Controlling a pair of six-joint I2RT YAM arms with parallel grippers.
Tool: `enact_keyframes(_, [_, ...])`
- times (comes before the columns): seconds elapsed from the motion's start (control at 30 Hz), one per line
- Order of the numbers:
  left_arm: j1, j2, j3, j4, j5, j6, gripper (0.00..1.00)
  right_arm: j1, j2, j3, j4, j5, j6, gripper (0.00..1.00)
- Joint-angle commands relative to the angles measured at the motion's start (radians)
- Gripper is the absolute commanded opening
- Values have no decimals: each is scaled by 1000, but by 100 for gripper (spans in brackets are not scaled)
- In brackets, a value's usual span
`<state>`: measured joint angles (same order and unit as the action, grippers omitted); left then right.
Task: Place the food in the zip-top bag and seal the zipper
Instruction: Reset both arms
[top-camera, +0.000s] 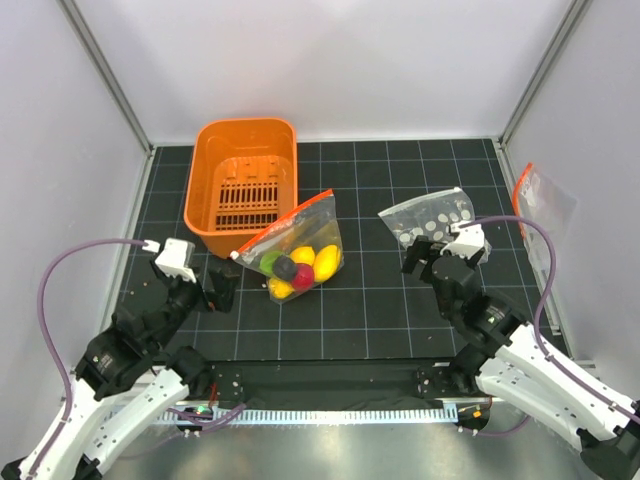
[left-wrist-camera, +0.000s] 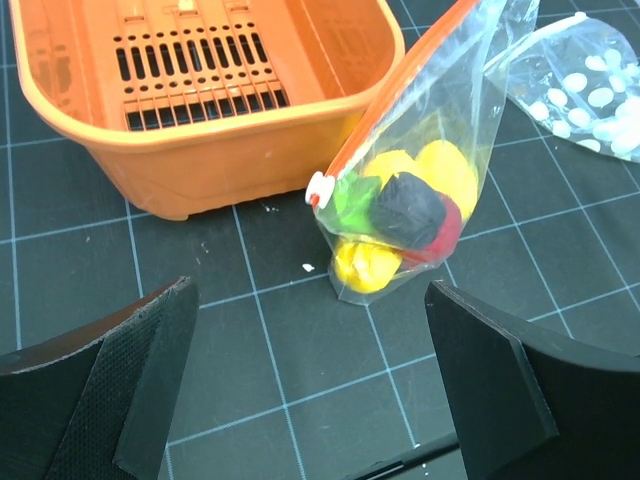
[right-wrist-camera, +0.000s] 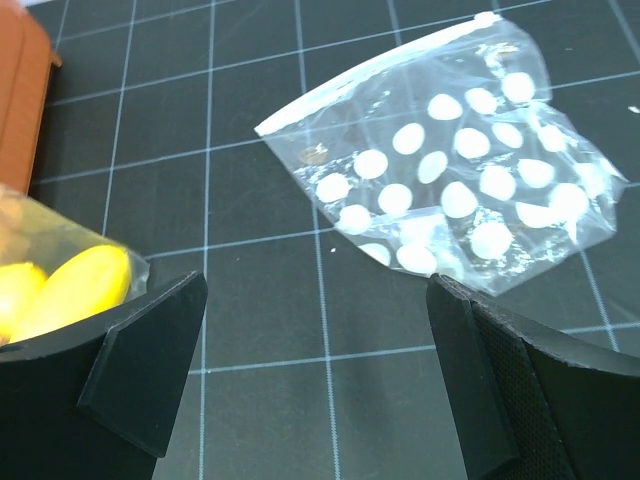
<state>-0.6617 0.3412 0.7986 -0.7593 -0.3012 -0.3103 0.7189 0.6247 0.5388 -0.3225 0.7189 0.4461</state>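
The zip-top bag (left-wrist-camera: 455, 90) is thin clear plastic film, glossy and creased, with a smooth orange-red plastic zipper (left-wrist-camera: 400, 88). The food (left-wrist-camera: 405, 208) inside looks like smooth plastic with a soft sheen. The basket (left-wrist-camera: 220, 150) is moulded orange plastic, faintly glossy. The dotted bag (right-wrist-camera: 450, 190) is shiny, wrinkled clear film. The table (top-camera: 370, 300) has a matt black gridded covering. The left gripper (left-wrist-camera: 310, 385) has matt black fingers (left-wrist-camera: 150, 370), one showing a finely textured pad.
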Motion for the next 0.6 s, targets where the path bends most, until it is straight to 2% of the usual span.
enact_keyframes(0.0, [1,-27,-28,54,2,-4,100,4,-28,38,-29,82,34,100])
enact_keyframes(0.57, [1,27,-33,46,-7,-4,100,2,-33,70,-73,114,-15,99])
